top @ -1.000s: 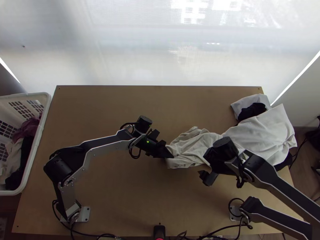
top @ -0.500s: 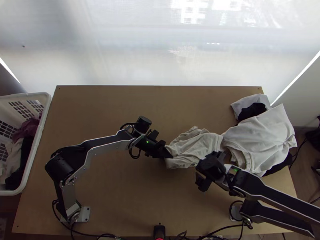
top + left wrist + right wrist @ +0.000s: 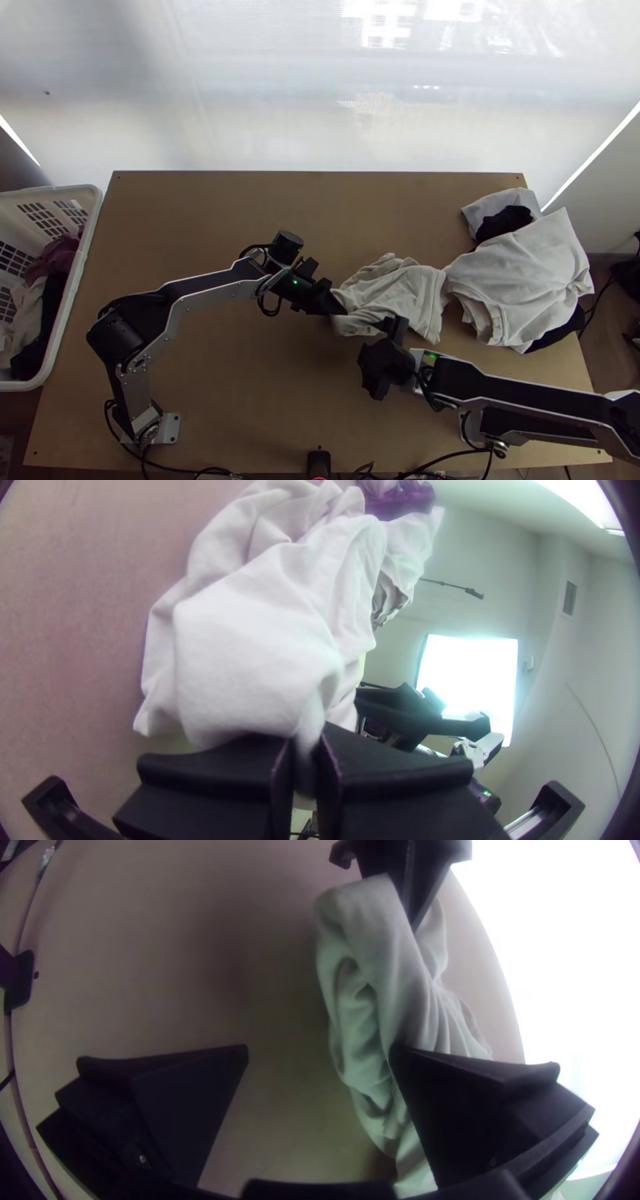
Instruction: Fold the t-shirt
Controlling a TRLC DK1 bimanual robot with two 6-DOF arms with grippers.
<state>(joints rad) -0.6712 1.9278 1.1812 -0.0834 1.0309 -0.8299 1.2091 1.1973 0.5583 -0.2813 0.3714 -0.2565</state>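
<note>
Here's the t-shirt (image 3: 392, 294), lying bunched near the middle of the table (image 3: 240, 208), one end running up against the pile of clothes (image 3: 532, 272) on the right. The left gripper (image 3: 305, 750) is pinching the shirt's other end, cloth gathered tight between its fingers. And the right gripper (image 3: 319, 1060)? It's sitting wide open over the shirt's near side, nothing between its fingers, one of them overlapping the cloth in its own wrist view. I can't tell whether it's touching.

We're looking, I reckon, at the sorting-out stage: no neat fold is showing, and the shirt is needing to be spread first. The next move is calling for the right gripper to be closing on a free edge near the held end, so both arms can be stretching the cloth. A shallow bite would be risking a miss, or just more bunching.
</note>
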